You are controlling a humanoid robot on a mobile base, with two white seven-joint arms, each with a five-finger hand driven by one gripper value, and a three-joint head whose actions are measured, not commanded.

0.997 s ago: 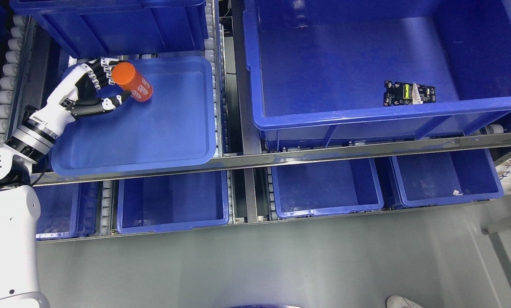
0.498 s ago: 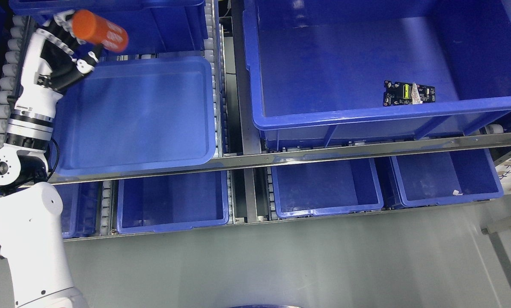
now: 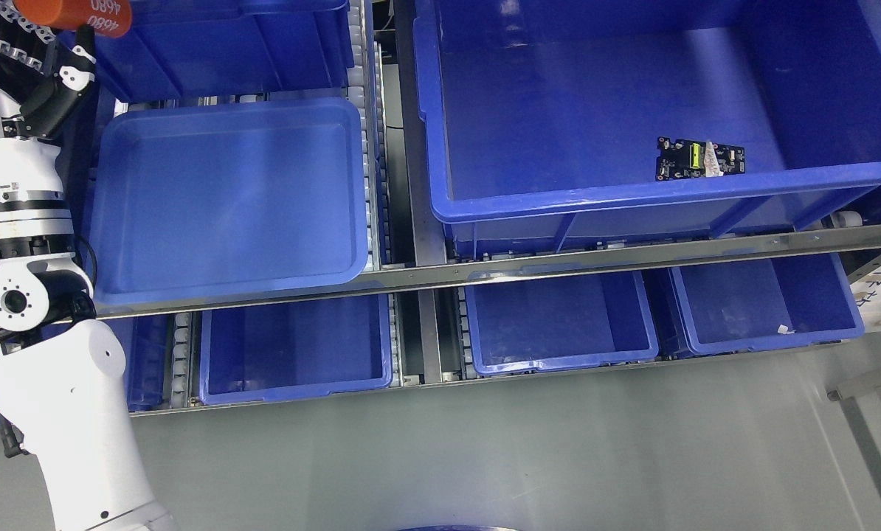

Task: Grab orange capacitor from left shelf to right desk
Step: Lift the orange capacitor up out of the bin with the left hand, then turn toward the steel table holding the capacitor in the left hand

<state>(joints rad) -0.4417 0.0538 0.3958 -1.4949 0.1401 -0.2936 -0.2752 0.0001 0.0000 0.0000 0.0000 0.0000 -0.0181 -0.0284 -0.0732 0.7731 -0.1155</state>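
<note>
One white arm rises along the frame's left edge, past the shallow blue tray (image 3: 226, 199) in the left-centre. At the upper left corner, the left hand (image 3: 35, 59) wraps its fingers around the orange capacitor (image 3: 71, 13), held lying level above the shelf, probably to clear the bins for the carry right.

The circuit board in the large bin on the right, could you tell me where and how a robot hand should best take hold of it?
The circuit board lies flat near the large bin's front wall. Come from above and pinch its two long edges; it looks thin, so I'd avoid the components on top.
</note>
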